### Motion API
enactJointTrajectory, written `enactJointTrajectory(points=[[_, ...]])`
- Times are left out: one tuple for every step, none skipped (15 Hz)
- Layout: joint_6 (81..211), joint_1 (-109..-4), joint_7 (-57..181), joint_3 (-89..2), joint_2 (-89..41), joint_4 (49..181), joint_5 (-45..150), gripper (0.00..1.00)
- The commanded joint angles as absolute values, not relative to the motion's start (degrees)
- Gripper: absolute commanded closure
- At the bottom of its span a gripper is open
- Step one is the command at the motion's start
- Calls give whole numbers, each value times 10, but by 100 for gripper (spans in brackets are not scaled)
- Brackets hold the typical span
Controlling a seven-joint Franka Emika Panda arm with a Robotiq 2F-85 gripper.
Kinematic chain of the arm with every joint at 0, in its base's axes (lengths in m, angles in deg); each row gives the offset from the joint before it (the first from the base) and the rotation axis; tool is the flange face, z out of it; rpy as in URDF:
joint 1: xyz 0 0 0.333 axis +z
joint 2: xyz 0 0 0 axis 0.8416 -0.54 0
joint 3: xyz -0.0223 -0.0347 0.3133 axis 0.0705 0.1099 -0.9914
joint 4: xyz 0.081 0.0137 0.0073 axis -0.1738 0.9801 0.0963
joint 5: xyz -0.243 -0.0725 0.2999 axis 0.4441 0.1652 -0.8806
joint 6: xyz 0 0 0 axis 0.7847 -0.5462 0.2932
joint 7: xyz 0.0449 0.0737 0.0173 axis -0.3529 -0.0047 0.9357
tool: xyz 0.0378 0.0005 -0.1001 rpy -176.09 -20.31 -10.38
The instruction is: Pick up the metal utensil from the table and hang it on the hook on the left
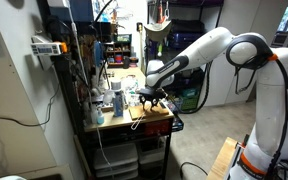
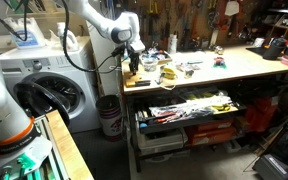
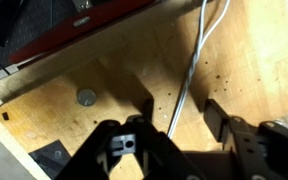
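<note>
The metal utensil [image 3: 194,55] is a thin silvery rod lying on the tan wooden board [image 3: 94,130], running from the top of the wrist view down between my fingers. My gripper [image 3: 181,105] is open, low over the board, with one finger on each side of the rod and not closed on it. In both exterior views the gripper [image 1: 149,97] [image 2: 134,62] hangs just above the end of the cluttered table [image 1: 124,122] [image 2: 234,66]. A red drawer or box shows behind the board. I cannot make out a hook.
A small grey disc [image 3: 86,97] lies on the board left of my fingers. Bottles [image 1: 117,100] and clutter stand beside the gripper. A washing machine [image 2: 54,85], a bin [image 2: 109,115] and an open drawer of tools [image 2: 194,105] sit by the bench.
</note>
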State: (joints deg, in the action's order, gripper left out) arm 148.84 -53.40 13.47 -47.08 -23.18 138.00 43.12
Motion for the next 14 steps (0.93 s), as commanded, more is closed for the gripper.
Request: enactJointTrajectory(points=[[1493,-526,119,-460,-240,1378,443,78],[1493,-526,118,-459,-240,1378,444,85],[1492,-526,118,-459,-241,1378,445,94],[1491,-526,118,-458,-241,1378,445,99],[1491,-525,116,-458,-240,1377,446,100],[1490,-526,115,-458,-239,1377,446,100],[1490,-526,113,-458,-238,1376,446,100],[1489,-526,111,-457,-239,1376,445,99],[1488,-526,108,-456,-237,1376,446,99],[1486,-526,108,-456,-236,1376,445,100],[1483,-526,106,-456,-233,1377,445,99],[1479,-526,103,-455,-227,1378,447,99],[1473,-527,101,-454,-221,1379,445,99],[1468,-529,97,-453,-213,1379,444,99]])
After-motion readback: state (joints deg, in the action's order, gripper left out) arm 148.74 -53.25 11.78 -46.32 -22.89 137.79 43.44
